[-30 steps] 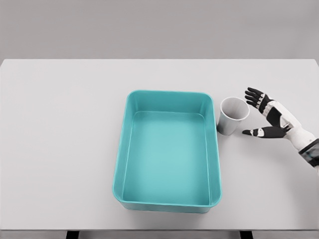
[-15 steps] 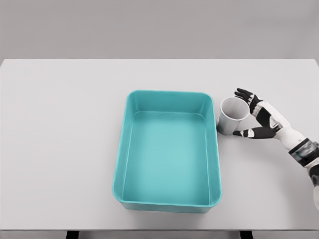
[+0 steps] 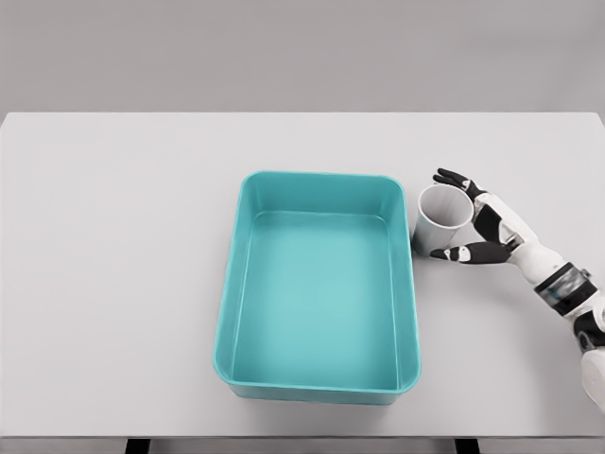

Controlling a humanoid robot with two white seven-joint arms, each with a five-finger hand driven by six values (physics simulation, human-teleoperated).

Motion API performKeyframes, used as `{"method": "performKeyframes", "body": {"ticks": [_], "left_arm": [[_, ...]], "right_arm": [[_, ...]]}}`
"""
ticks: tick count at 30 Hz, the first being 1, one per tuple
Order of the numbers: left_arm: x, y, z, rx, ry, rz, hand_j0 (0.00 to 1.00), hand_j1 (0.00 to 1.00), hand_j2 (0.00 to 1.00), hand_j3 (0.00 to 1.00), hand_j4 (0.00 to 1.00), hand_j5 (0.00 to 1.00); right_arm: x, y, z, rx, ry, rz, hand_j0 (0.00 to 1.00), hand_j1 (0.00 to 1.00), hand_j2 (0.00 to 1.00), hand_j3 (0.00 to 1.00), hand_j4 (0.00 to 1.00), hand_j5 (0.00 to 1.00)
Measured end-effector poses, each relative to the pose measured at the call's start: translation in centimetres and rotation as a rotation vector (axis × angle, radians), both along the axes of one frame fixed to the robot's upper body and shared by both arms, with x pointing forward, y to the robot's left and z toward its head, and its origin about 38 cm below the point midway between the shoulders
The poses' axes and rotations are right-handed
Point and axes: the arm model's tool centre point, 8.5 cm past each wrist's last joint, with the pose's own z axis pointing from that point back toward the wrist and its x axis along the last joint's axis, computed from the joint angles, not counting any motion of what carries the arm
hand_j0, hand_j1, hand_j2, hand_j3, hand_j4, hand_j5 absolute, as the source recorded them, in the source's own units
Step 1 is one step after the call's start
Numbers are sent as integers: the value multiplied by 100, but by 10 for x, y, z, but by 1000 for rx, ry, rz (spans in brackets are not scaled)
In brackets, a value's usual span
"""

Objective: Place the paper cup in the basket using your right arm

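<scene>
A white paper cup (image 3: 437, 221) stands upright on the table just right of the teal basket (image 3: 241, 265). My right hand (image 3: 454, 216) reaches in from the right with its fingers spread around the cup's right side: the fingers lie behind the rim and the thumb (image 3: 454, 253) at the cup's front base. The hand looks open, wrapping the cup without closing on it. The basket is a rectangular tub with nothing inside. My left arm does not show.
The white table (image 3: 113, 284) runs wide to the left and right of the basket. Its front edge lies near the bottom of the view, its far edge against a grey wall.
My right hand has slid left toward the cup, from a gap beside it to having fingers and thumb around its right side. The cup and basket have not moved.
</scene>
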Motion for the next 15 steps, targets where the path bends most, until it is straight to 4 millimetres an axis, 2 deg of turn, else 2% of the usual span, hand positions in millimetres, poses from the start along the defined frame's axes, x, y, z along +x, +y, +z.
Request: {"method": "performKeyframes", "body": {"ticks": [15], "left_arm": [[0, 0, 0, 0, 0, 0, 100, 100, 100, 100, 100, 100]], "right_arm": [[2, 5, 0, 4, 0, 10, 97, 97, 97, 97, 97, 97]]}}
